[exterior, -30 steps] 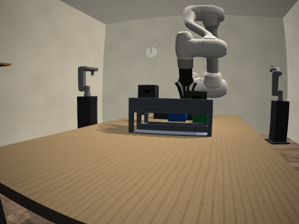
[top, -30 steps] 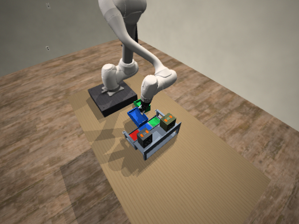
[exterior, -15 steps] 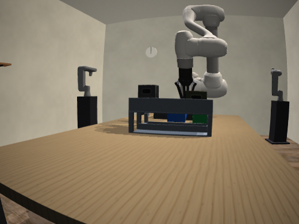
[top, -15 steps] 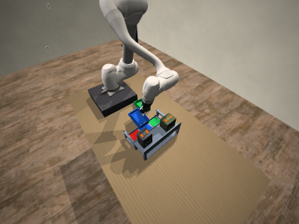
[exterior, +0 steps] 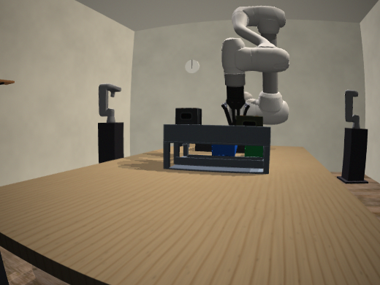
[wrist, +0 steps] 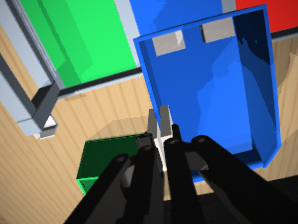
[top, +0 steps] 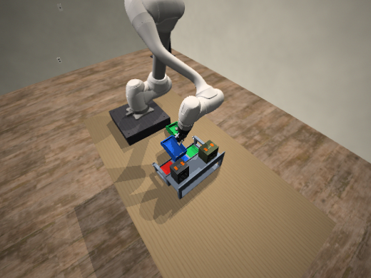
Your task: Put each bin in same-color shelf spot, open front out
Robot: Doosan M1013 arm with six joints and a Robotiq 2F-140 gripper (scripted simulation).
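My gripper [top: 181, 137] is shut on the side wall of the blue bin [top: 173, 147] and holds it tilted just off the table at the shelf's [top: 190, 167] front. In the wrist view the fingers [wrist: 160, 120] pinch the left wall of the blue bin [wrist: 215, 85], and two grey parts [wrist: 168, 42] lie at its far end. That end sits at the shelf's front lip, by the blue mark [wrist: 175, 12]. The green mark [wrist: 80, 40] lies to the left and the red mark [wrist: 265, 7] to the right. The green bin [wrist: 107, 160] stands on the table under my wrist.
Two dark boxes [top: 179, 170] [top: 208, 151] stand on the shelf's top board. The arm's black base [top: 139, 122] is behind the bins. From the exterior view the shelf [exterior: 217, 146] hides most of the blue bin [exterior: 223, 150] and the green bin [exterior: 253, 150].
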